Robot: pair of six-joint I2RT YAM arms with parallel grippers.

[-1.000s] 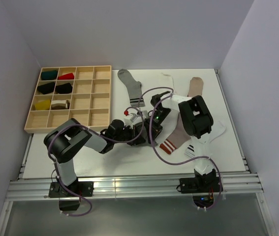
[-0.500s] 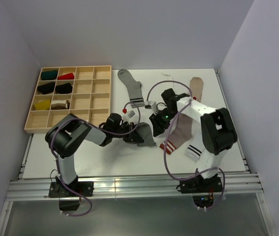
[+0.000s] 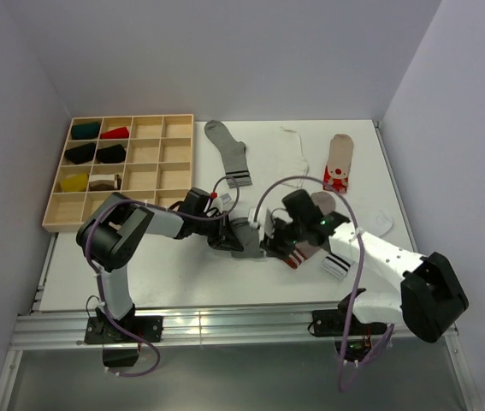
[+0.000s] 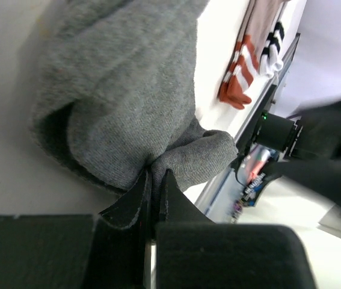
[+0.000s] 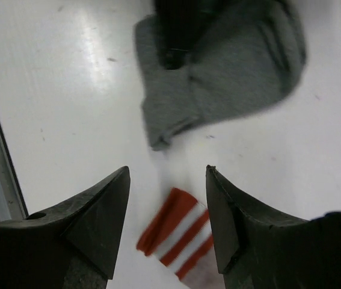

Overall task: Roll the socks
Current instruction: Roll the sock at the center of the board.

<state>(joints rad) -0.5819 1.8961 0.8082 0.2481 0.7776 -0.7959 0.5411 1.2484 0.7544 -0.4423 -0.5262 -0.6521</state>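
**Left fingers clamped on bunched grey sock; right fingers let go and spread**

Position: the plain grey sock (image 3: pixel 246 239) sits mid-tabletop (image 3: pixel 182 274), between the two wrists. It is a bunched lump, not laid flat. In the top view its slight long axis runs roughly far to near.

Left fingers (image 4: pixel 131 201): pressed together on a pinch of the grey knit (image 4: pixel 128 90), with cloth bulging out on both sides of the grip.

Right fingers (image 5: pixel 98 220): spread wide, holding nothing. They hang over bare tabletop, with the red-white cuff of the taupe sock (image 5: pixel 176 238) below them and the grey lump (image 5: pixel 218 72) beyond the tips.

Taupe sock (image 3: pixel 308 241): lies slantwise, cuff towards the near left and toe towards the far right. A white sock with black stripes (image 3: pixel 336 262) lies just beside it.

Change since a second ago:
- The right arm (image 3: pixel 379 257) has swung its elbow from above the socks out to the near right.
- Its fingers have opened and risen.
- The left grip stays as it was.
- A second taupe sock (image 3: pixel 340 158) at the far right now shows in full.

Wooden tray (image 3: pixel 131 117) at the far left holds rolled socks in six compartments.
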